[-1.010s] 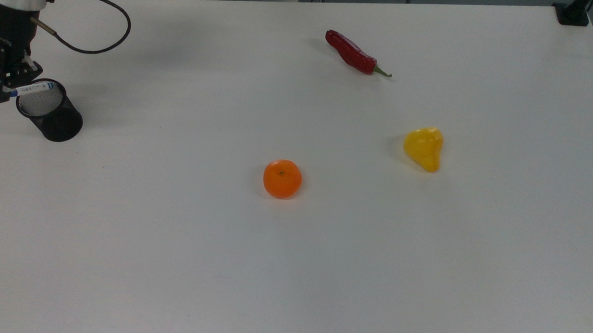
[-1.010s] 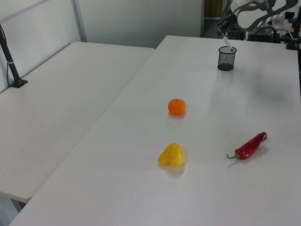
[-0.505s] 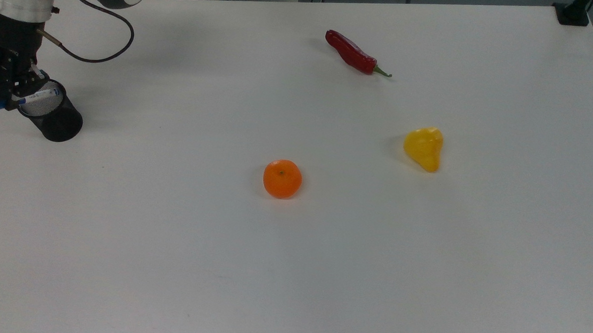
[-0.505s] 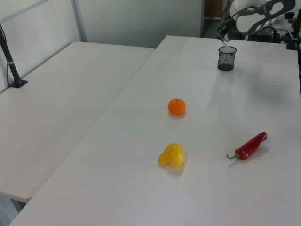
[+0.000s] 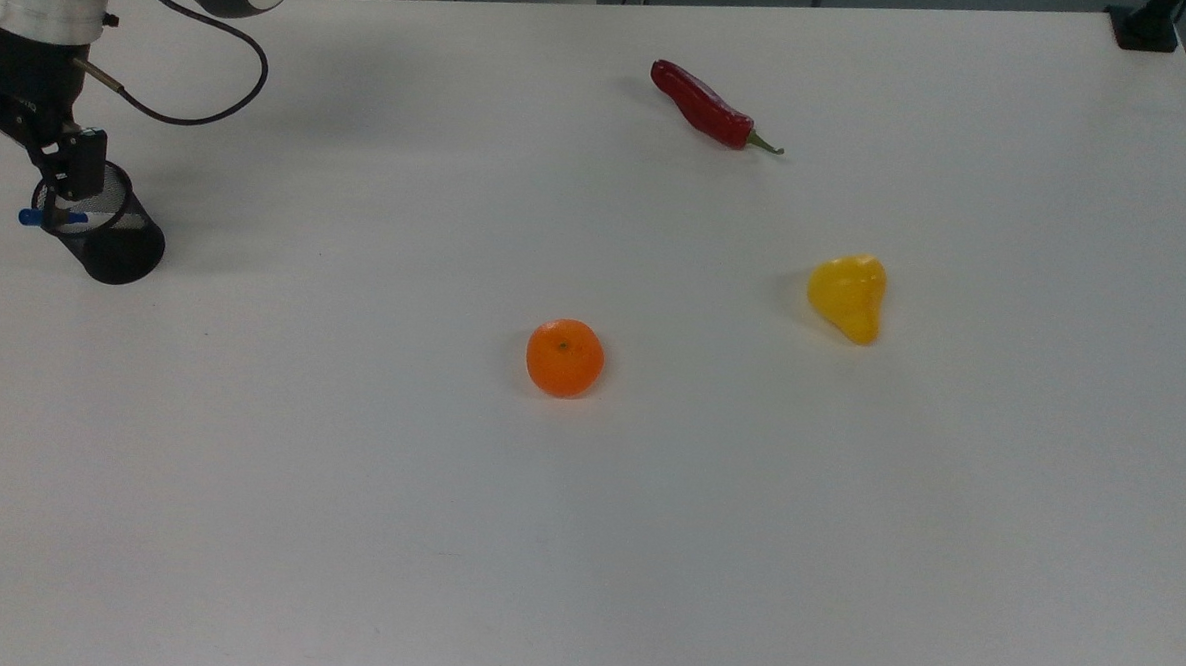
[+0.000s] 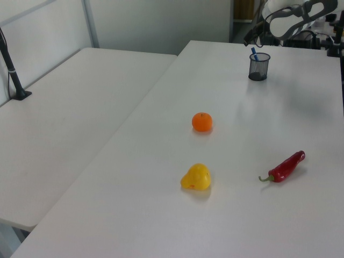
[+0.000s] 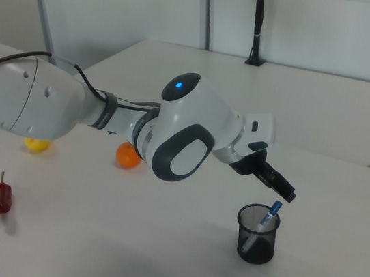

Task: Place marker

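Gripper (image 5: 23, 148) hangs just above the cup (image 5: 102, 235), its fingers spread apart and holding nothing; in the top view one finger (image 5: 82, 163) overlaps the cup's rim and the other sits at the top view's left edge. In the right view the gripper (image 7: 276, 184) is above the cup (image 7: 257, 234).

Below the gripper, the marker (image 7: 261, 227) stands tilted inside the cup, blue cap up and poking over the rim, white body leaning down through the mesh. In the top view the marker (image 5: 50, 217) shows as a blue cap jutting past the cup's rim toward the top view's left. In the left view its blue cap (image 6: 253, 52) rises from the cup (image 6: 259, 66).

Well away from the gripper on the table (image 5: 645, 525) lie an orange (image 5: 565, 358), a yellow fruit (image 5: 848, 296) and a chili (image 5: 708, 107), each apart from the others.
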Tool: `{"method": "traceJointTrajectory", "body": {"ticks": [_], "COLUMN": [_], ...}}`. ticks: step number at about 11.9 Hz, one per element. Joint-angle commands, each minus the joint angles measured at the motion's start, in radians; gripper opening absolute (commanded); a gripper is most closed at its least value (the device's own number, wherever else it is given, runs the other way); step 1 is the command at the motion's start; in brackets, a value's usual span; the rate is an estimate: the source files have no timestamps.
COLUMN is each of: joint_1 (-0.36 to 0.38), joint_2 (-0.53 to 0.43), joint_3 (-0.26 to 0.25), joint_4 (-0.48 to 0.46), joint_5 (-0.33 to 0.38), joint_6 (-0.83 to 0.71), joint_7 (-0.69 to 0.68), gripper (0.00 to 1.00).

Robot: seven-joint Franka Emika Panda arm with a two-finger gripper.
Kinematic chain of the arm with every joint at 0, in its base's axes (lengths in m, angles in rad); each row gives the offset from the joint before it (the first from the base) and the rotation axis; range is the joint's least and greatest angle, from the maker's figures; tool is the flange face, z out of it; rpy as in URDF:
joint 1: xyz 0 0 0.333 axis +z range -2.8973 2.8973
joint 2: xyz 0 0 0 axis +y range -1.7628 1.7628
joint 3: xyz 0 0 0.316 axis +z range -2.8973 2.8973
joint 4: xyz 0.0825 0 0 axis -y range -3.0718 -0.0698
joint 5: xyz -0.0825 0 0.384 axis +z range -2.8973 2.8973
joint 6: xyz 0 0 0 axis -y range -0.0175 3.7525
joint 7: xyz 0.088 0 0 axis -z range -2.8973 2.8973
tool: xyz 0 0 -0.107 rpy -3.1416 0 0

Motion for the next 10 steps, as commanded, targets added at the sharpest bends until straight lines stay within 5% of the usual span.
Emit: {"method": "traceJointTrajectory", "body": {"ticks": [1, 7, 10], "joint_1": [0.004, 0.024, 0.027], "joint_2": [-0.073, -0.353, -0.394], "joint_3": [-0.005, 0.015, 0.094], "joint_4": [-0.004, 0.077, 0.160], "joint_5": [-0.007, 0.002, 0.002], "joint_6": [-0.125, -0.783, -1.013], "joint_7": [0.000, 0.014, 0.017], "gripper": [1.00, 1.00, 1.00]}}
